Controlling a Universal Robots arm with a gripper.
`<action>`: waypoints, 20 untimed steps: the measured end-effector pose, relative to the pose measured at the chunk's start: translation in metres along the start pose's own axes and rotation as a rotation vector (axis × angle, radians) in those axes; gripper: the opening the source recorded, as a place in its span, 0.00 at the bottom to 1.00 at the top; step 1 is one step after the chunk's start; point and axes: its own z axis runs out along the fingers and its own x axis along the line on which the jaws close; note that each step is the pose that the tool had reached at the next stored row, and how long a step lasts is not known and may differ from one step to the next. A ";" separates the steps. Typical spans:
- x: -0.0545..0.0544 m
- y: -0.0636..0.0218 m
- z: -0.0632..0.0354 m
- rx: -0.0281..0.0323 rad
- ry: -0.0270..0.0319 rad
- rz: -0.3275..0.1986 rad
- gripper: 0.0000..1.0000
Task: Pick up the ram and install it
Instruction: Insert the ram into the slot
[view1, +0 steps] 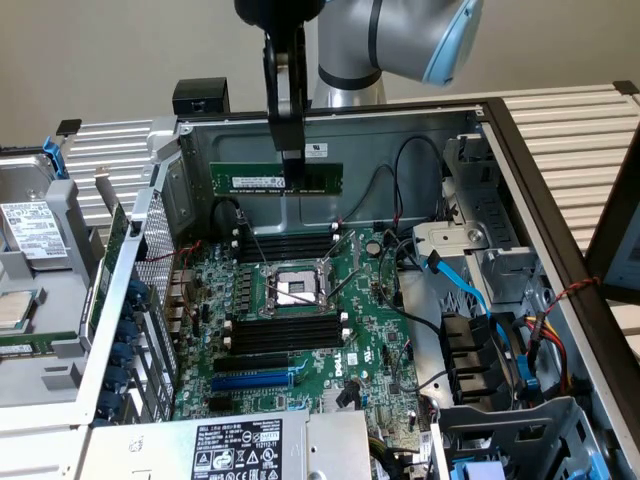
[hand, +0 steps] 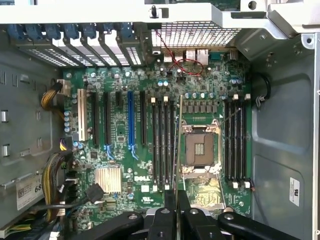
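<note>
The ram (view1: 276, 180) is a thin green stick with a white label, hanging level in the air above the back of the open computer case. My gripper (view1: 290, 160) is shut on its top edge near the middle. Below it lies the green motherboard (view1: 365, 345) with two banks of empty black slots (view1: 285, 245) on either side of the CPU socket (view1: 295, 290). In the wrist view the ram (hand: 178, 150) shows edge-on as a thin line rising from my gripper (hand: 176, 202), over the slots (hand: 162, 142) beside the socket (hand: 200, 147).
A blue slot (view1: 250, 381) lies near the front of the board. Blue cables (view1: 470, 290) and drive bays fill the exterior view's right. A power supply (view1: 235, 450) sits in front. A grey parts holder with a drive (view1: 30, 230) lies at the left.
</note>
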 end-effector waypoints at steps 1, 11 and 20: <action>-0.001 0.0009 0.0010 0.0034 0.0000 0.000 0.13; -0.007 0.0052 0.0054 0.0145 0.0051 -0.010 0.13; -0.009 0.0071 0.0162 0.0235 0.0030 -0.043 0.13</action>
